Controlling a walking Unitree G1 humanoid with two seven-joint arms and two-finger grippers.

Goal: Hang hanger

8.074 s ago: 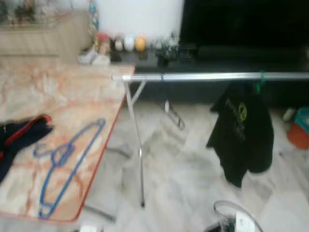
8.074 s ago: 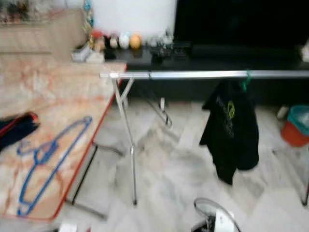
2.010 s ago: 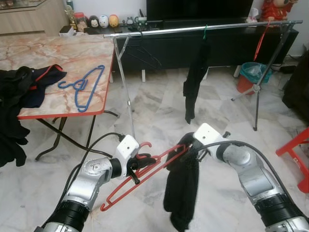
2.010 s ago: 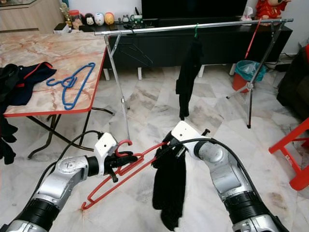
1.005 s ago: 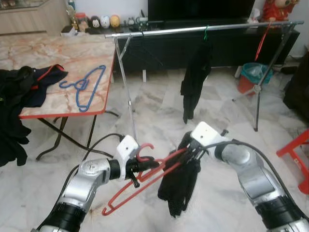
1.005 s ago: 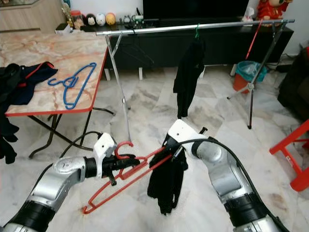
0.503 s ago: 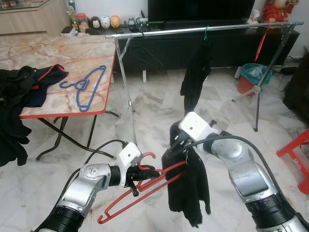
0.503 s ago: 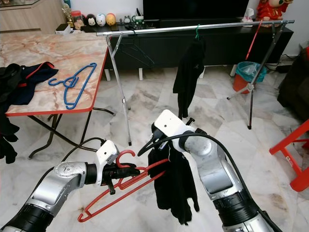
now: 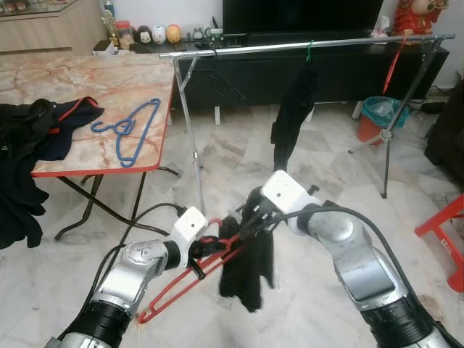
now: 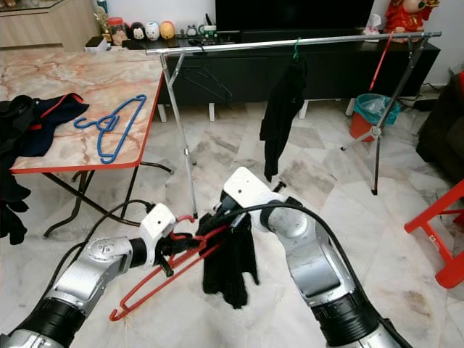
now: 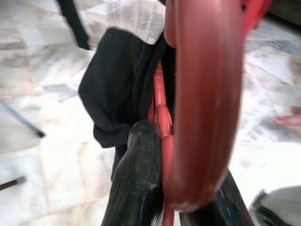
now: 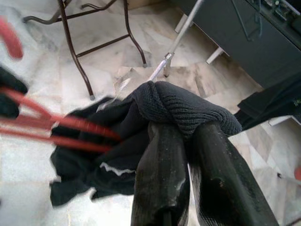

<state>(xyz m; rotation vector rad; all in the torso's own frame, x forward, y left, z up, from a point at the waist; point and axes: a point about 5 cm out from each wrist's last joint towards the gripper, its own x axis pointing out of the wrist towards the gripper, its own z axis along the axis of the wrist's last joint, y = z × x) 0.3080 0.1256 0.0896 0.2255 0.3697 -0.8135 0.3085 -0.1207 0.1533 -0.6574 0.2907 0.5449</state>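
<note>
My left gripper is shut on a red hanger just below its hook, low over the floor. The hanger slants down to my left. My right gripper is shut on a bunched fold of a black garment, close beside the left gripper. The cloth drapes over the hanger's upper arm and hides that end. In the right wrist view the fingers pinch the knit fabric, with the red bars passing into it. A silver clothes rail stands beyond.
A black garment on a green hanger and a red hanger hang on the rail. The marble table at the left holds a blue hanger and dark clothes. A teal bin and a red chair stand at the right.
My right gripper has drawn the black garment left along the red hanger, nearer my left gripper. The cloth is now more bunched and hangs shorter.
</note>
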